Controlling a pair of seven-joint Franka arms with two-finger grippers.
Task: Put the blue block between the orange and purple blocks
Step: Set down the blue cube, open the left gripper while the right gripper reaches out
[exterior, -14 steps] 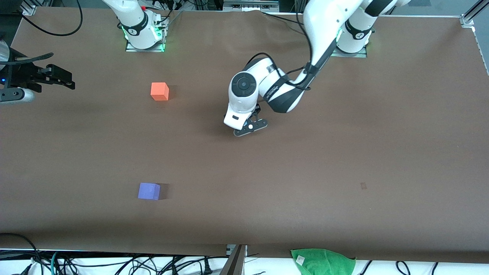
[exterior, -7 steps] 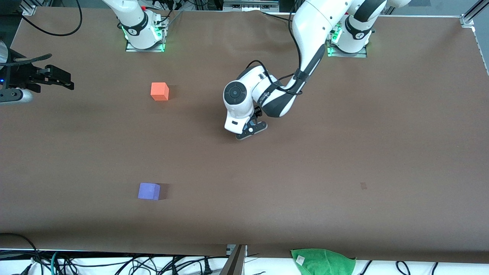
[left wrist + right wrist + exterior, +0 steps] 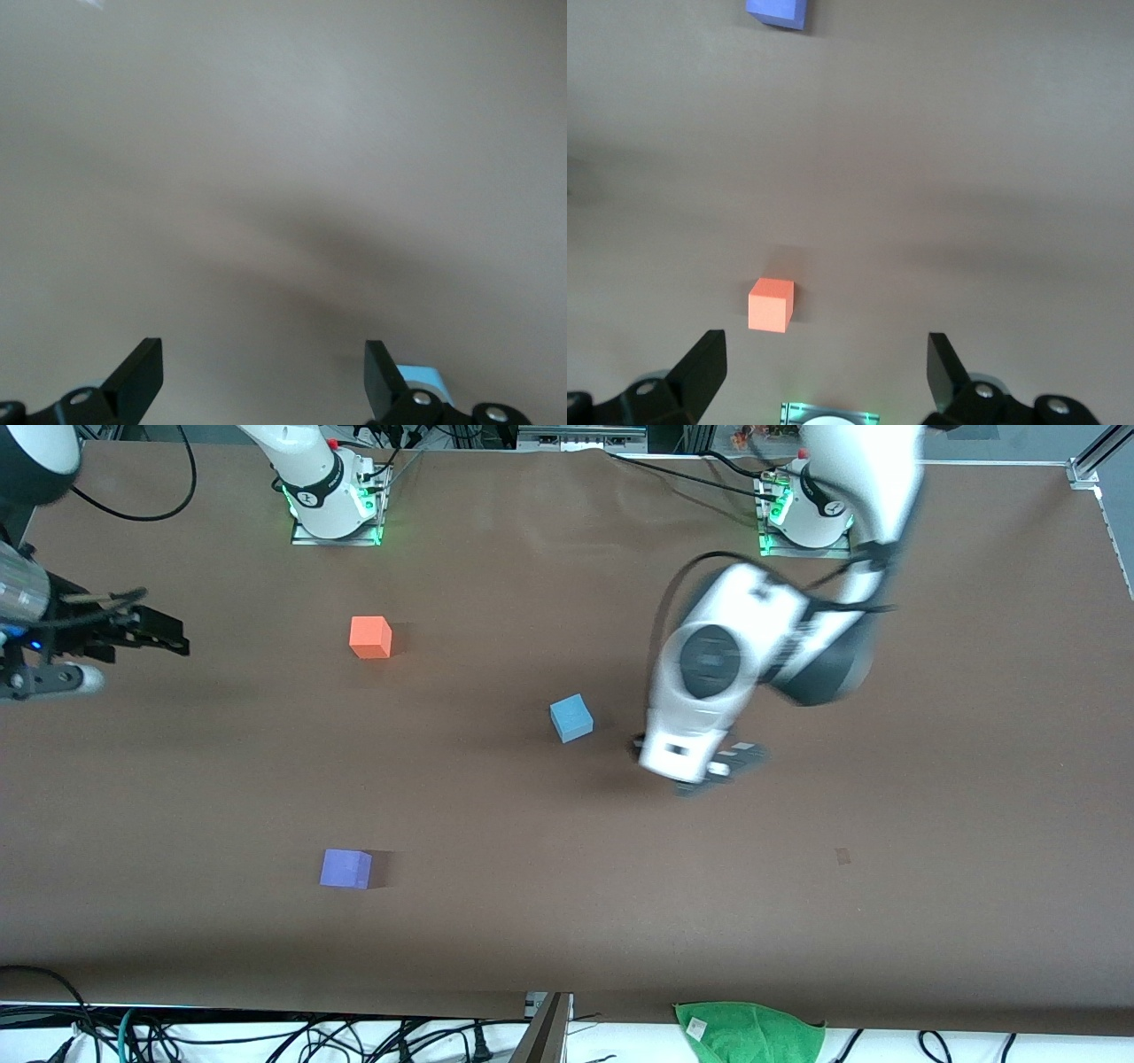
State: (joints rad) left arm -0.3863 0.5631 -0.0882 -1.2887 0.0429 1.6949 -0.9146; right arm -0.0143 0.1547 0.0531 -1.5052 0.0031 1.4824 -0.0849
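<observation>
Now the left hand [image 3: 709, 766] hangs wide open and empty over the table [image 3: 886, 691], just beside the blue block [image 3: 571, 718], which sits free (toward the right arm's end). Orange block [image 3: 370, 638] and purple block [image 3: 345, 869] lie well apart from it. Right hand [image 3: 146, 636] waits open, empty.

I am seeing glossy white arm shells with dark grey joints, black cables looping alongside, black fingers [image 3: 140, 376], bases glowing green.
</observation>
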